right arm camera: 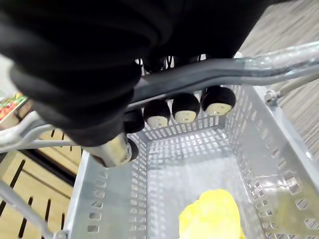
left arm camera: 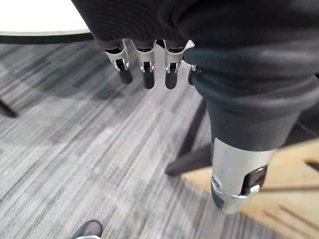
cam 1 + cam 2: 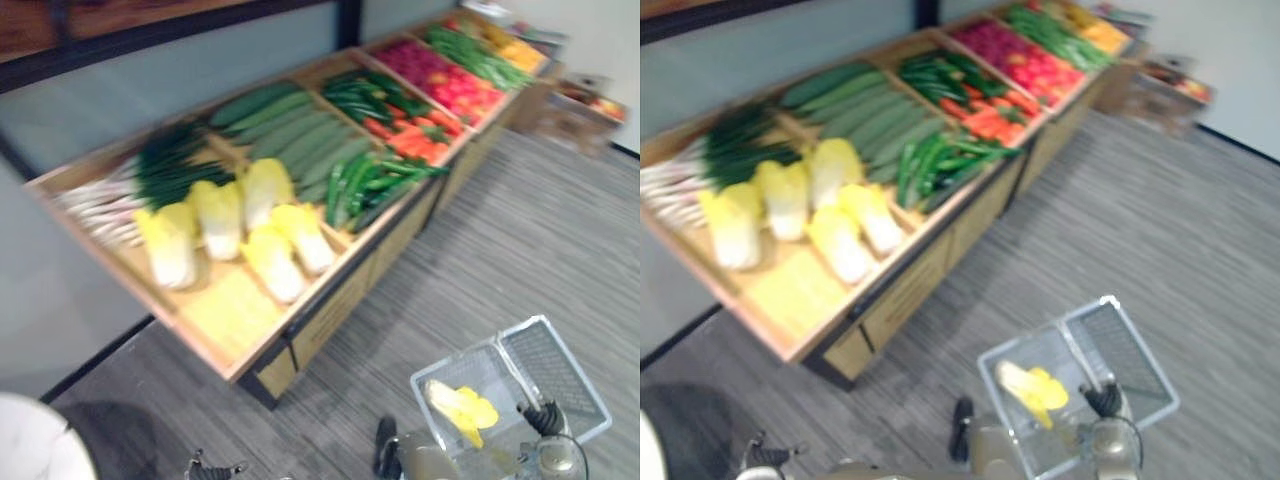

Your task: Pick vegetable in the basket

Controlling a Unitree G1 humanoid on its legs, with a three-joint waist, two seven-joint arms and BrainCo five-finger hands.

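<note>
A clear grey plastic basket (image 3: pixel 572 383) hangs low over the floor at the right. A yellow napa cabbage (image 3: pixel 462 409) lies inside it, seen close up as a yellow cabbage (image 1: pixel 212 219). My right hand (image 1: pixel 185 107) is curled round the basket's metal handle (image 1: pixel 234 68), and it appears from above as my right hand (image 3: pixel 546 418). My left hand (image 2: pixel 145 69) hangs over the carpet with relaxed fingers and holds nothing. The wooden stand (image 3: pixel 330 300) carries more napa cabbages (image 3: pixel 240 222), spring onions (image 3: pixel 140 185), cucumbers (image 3: pixel 300 130) and green peppers (image 3: pixel 365 185).
Further along the stand lie red and orange vegetables (image 3: pixel 425 135) and more greens (image 3: pixel 475 55). A separate crate (image 3: pixel 585 108) stands at the far right. A white round table (image 3: pixel 30 445) is at my lower left. Grey striped carpet (image 3: pixel 520 250) lies between me and the stand.
</note>
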